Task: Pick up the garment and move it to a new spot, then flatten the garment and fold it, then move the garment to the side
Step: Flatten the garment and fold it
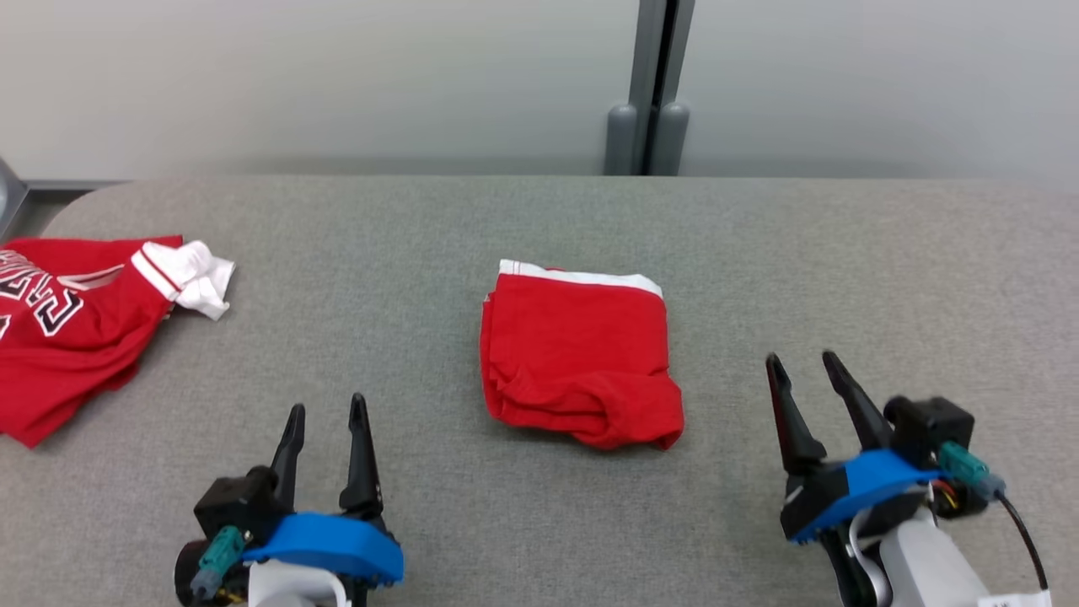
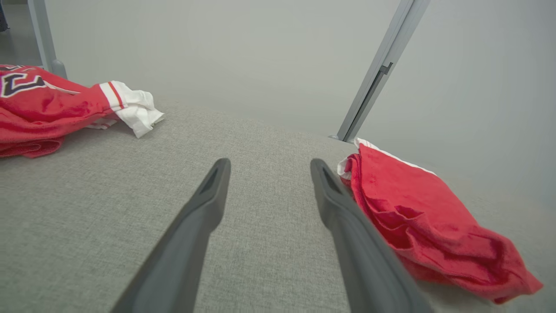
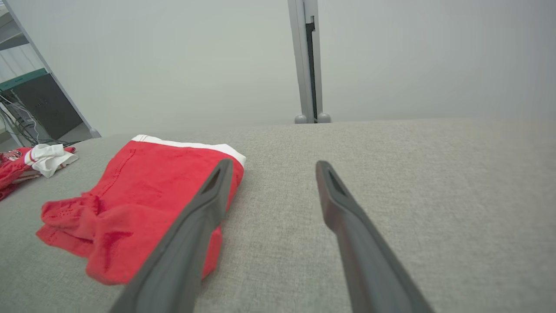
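Note:
A red garment (image 1: 577,354) with a white band along its far edge lies folded into a rough square at the middle of the grey table (image 1: 539,228); its near edge is bunched. It also lies at the right in the left wrist view (image 2: 417,217) and at the left in the right wrist view (image 3: 143,195). My left gripper (image 1: 324,410) stands open near the table's front left, apart from the garment, nothing between its fingers (image 2: 208,204). My right gripper (image 1: 801,361) is open at the front right, also apart from it, its fingers (image 3: 343,208) empty.
A second red garment (image 1: 76,329) with dark lettering and a white-trimmed sleeve lies spread at the table's left edge. Behind the table stand pale partition walls joined by a grey post (image 1: 653,84). Shelving and cables (image 3: 26,113) show far left in the right wrist view.

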Available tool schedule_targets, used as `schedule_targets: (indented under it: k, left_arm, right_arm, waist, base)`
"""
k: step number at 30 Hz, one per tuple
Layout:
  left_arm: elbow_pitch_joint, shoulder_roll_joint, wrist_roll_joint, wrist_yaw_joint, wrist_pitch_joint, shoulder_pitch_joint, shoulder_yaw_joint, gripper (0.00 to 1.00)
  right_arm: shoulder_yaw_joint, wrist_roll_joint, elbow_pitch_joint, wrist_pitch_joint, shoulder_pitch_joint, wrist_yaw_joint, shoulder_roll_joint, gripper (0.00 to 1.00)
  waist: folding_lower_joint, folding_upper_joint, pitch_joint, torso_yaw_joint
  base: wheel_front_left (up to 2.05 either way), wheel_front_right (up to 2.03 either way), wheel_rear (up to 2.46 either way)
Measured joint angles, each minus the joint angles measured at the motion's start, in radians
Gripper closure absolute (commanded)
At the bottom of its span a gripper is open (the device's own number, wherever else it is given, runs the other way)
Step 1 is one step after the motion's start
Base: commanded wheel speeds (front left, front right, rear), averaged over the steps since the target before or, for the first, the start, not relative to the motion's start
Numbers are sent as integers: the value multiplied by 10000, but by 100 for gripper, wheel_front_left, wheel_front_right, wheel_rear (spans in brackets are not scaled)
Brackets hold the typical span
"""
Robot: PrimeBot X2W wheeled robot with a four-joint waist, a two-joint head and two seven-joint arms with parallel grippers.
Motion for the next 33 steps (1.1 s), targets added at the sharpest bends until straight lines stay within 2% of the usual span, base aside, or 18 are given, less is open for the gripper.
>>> schedule_targets:
  k: [9,20,21,22,30,33]
  left_arm:
    - [-21,2,491,46,2,1079,190,0]
    - [-98,0,562,79,2,1282,153,0]
    - [-92,2,506,73,2,1280,71,0]
    - [-92,2,506,73,2,1280,71,0]
    - [-75,-8,284,40,2,951,-558,0]
    - [-109,0,192,58,2,774,-838,0]
  right_arm:
    - [-537,-431,341,-2,1099,0,169,0]
    - [-324,-127,347,-2,1291,0,184,0]
    - [-255,-104,337,-2,1247,0,184,64]
    - [-255,-104,337,-2,1247,0,184,100]
    - [539,-232,410,-2,-522,0,163,100]
    - [905,-282,671,-2,-1219,0,-40,100]
  waist:
    - [-2,-1,-763,-290]
    - [0,-1,-901,-380]
    - [0,-2,-865,-309]
    - [0,-2,-865,-309]
    - [2,-1,-480,460]
    - [2,-1,-269,906]
  base:
    - [0,0,0]
    - [0,0,0]
    - [0,0,0]
    - [0,0,0]
    - [0,0,0]
    - [0,0,0]
